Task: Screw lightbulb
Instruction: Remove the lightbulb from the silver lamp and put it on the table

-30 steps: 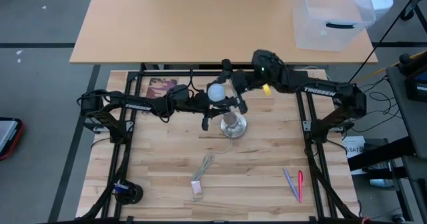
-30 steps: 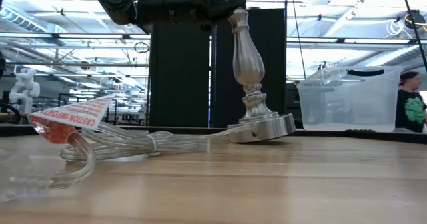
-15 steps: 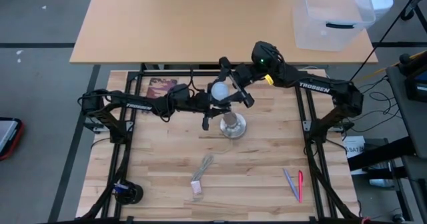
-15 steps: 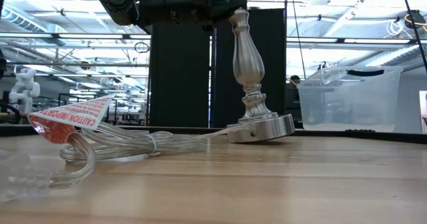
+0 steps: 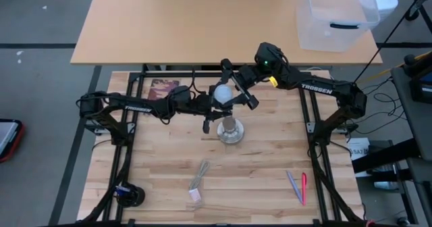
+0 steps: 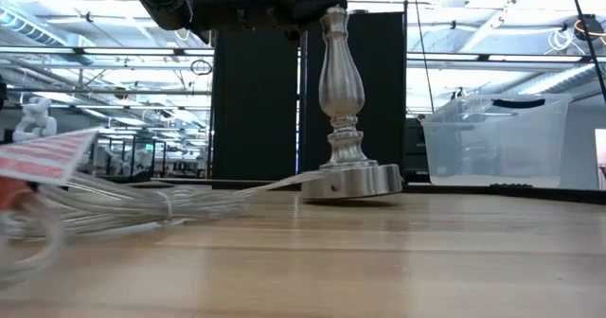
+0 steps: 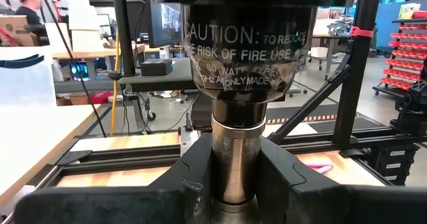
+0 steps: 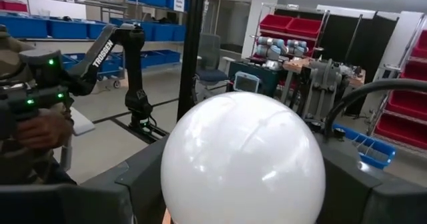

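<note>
Stand (image 5: 230,128) now nearly upright; L wrist view shows left claw (image 7: 233,184) clamping post.

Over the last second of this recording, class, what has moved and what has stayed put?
The lamp stand, tilted a second ago, now stands nearly upright with its base still tipped a little, and its clear cord has been dragged along. The right pincer shifted slightly around the lightbulb. The left pincer stays clamped on the stand's neck; the pens did not move.

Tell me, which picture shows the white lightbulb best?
The right wrist view: the lightbulb fills it, round and glossy between the right tool's fingers. The high view shows a small white ball. The low and left wrist views miss it.
</note>
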Available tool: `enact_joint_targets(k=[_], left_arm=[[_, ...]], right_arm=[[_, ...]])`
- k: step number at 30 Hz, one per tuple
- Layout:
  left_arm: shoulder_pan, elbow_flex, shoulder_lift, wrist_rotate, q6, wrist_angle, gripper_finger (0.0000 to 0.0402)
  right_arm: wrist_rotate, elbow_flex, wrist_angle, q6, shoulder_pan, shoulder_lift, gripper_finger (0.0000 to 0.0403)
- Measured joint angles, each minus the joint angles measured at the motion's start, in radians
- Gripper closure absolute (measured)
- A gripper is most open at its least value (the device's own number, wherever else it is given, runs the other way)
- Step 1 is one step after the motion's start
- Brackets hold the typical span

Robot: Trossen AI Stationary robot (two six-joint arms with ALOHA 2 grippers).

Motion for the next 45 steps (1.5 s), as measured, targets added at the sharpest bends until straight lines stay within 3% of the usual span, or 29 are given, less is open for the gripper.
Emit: enact_joint_targets(k=[14,22,28,40,45], left_arm=[[0.002,0.001,0.000,0.045,0.014,-0.038,0.0326],[0.002,0.001,0.000,0.046,0.016,-0.038,0.0326],[0.001,-0.001,0.000,0.049,0.019,-0.038,0.0326],[0.002,0.003,0.000,0.022,0.009,-0.037,0.0326],[0.002,0.002,0.001,0.025,0.013,-0.039,0.0326]], right_arm=[[0.018,0.000,-0.023,0.001,0.014,0.000,0.0126],[0.099,0.003,-0.067,0.025,0.032,-0.002,0.0124],[0.192,0.005,-0.103,0.025,0.069,-0.006,0.0124],[0.479,0.013,-0.136,-0.017,0.157,-0.014,0.0124],[0.493,0.013,-0.151,-0.039,0.169,-0.019,0.0130]])
